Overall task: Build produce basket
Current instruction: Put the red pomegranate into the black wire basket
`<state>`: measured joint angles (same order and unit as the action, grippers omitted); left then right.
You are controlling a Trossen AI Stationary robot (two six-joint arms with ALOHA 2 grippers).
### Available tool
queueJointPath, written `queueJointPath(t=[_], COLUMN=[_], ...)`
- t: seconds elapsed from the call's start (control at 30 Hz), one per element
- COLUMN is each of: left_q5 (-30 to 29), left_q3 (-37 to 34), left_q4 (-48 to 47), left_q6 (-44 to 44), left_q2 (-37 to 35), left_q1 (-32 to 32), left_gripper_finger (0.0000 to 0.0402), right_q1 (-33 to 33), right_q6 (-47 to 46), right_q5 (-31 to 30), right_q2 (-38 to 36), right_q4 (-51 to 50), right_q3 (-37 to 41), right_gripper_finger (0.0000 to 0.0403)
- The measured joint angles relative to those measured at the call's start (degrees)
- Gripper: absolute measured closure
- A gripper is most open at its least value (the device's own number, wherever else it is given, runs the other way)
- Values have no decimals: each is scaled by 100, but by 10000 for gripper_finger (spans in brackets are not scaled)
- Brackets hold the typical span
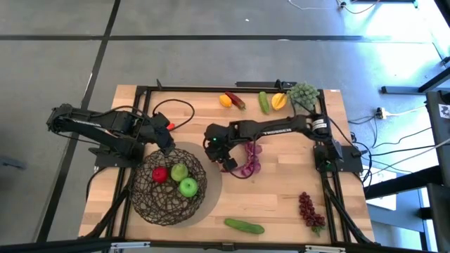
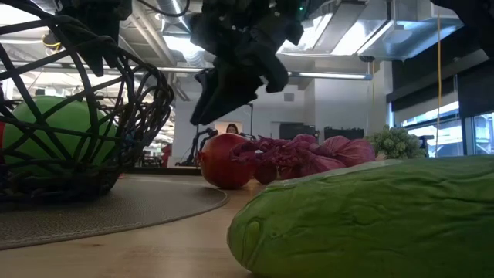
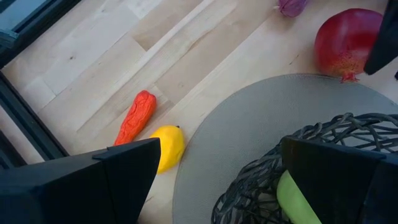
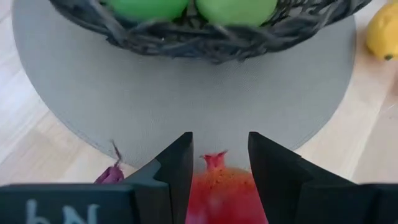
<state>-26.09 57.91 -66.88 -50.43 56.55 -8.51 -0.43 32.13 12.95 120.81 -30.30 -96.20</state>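
The right pincer (image 4: 219,163) hangs near the middle of the counter (image 1: 281,204), its fingers spread on either side of a red pomegranate (image 4: 222,190) just off the rim of the grey mat (image 4: 186,93); whether they touch it I cannot tell. A bunch of purple onions lies beside it. The left pincer (image 3: 217,180), spread wide and holding nothing, hovers over the far rim of the basket (image 1: 169,184), which sits on the mat toward the near left corner with a red apple (image 1: 159,174), a green apple and a green pear (image 1: 188,186) inside. A cucumber (image 1: 245,225) lies by the near edge, dark-red grapes (image 1: 309,209) toward the near right corner, more produce (image 1: 271,100) along the far edge.
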Motion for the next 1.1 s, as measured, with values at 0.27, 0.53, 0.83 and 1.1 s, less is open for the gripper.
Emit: queueJointPath(t=[0.27, 0.53, 0.83, 1.1], left_q5=[-27, -42, -42, -42], left_q3=[0, 0, 0, 0], left_q4=[3, 3, 6, 5], left_q6=[0, 0, 2, 4], left_q2=[-1, -2, -2, 0], left_q1=[0, 0, 0, -2], left_gripper_finger=[78, 78, 78, 78], right_q1=[202, 375, 483, 474], right_q6=[-380, -510, -648, -654], right_q5=[-209, -911, -948, -1637], right_q2=[31, 148, 274, 302], right_q4=[-30, 93, 253, 0], right_q3=[0, 0, -2, -2], right_gripper_finger=[253, 253, 253, 253])
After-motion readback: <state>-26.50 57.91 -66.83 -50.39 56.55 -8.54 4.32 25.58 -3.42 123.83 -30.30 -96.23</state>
